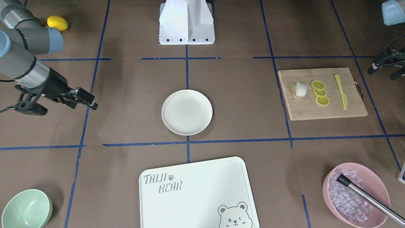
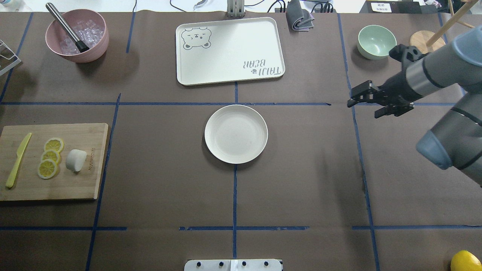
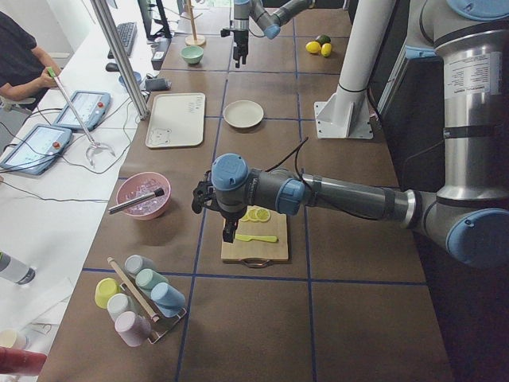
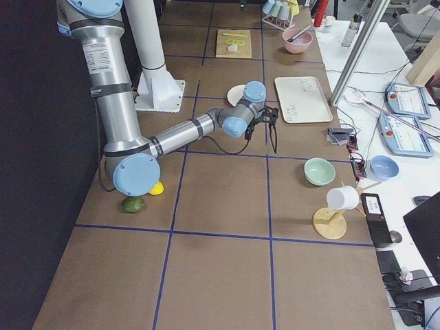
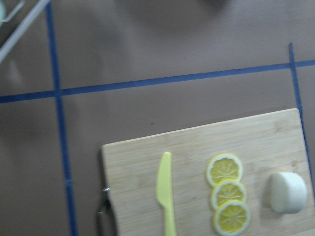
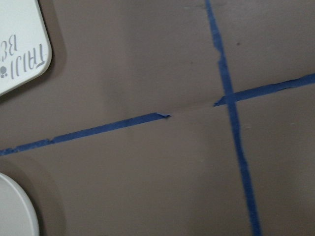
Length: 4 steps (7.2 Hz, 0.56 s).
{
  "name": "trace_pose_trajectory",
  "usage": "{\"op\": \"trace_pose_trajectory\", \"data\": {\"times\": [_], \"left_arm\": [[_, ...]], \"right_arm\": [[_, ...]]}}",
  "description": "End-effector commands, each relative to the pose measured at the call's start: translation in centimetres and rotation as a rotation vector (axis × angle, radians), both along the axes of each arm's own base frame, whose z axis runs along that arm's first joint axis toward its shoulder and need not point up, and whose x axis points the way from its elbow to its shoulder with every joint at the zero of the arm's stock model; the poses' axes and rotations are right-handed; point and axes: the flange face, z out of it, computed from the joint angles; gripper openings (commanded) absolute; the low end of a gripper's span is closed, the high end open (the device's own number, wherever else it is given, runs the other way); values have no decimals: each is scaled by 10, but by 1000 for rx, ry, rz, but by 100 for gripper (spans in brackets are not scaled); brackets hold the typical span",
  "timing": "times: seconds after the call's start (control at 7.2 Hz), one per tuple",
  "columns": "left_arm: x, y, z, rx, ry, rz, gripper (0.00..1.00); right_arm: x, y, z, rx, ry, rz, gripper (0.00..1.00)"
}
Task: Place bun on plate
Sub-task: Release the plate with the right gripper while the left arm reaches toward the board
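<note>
The bun (image 2: 75, 160), a small white stubby roll, lies on a wooden cutting board (image 2: 79, 188) at the table's left side, next to three lemon slices (image 2: 50, 157). In the left wrist view the bun (image 5: 289, 192) is at the lower right. The cream plate (image 2: 236, 134) sits bare in the middle of the table. My left gripper (image 3: 228, 232) hovers above the board's outer end, and it is open. Far right of the plate, my right gripper (image 2: 362, 107) hangs open and holds nothing.
A yellow knife (image 2: 17, 160) lies on the board. The white bear-print board (image 2: 229, 49) is beyond the plate, with a pink bowl of ice (image 2: 77, 35) at back left and a mint-green bowl (image 2: 376, 41) at back right. A lemon (image 2: 465, 260) lies at the near right corner.
</note>
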Motion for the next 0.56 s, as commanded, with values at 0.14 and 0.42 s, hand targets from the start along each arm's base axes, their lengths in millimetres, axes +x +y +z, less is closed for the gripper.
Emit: {"op": "trace_pose_trajectory", "data": {"times": [0.14, 0.42], "left_arm": [[135, 13, -42, 34, -35, -25, 100], [184, 27, -43, 87, -108, -22, 99]], "right_arm": [[93, 17, 88, 158, 144, -92, 100], [101, 14, 94, 183, 179, -120, 100]]}}
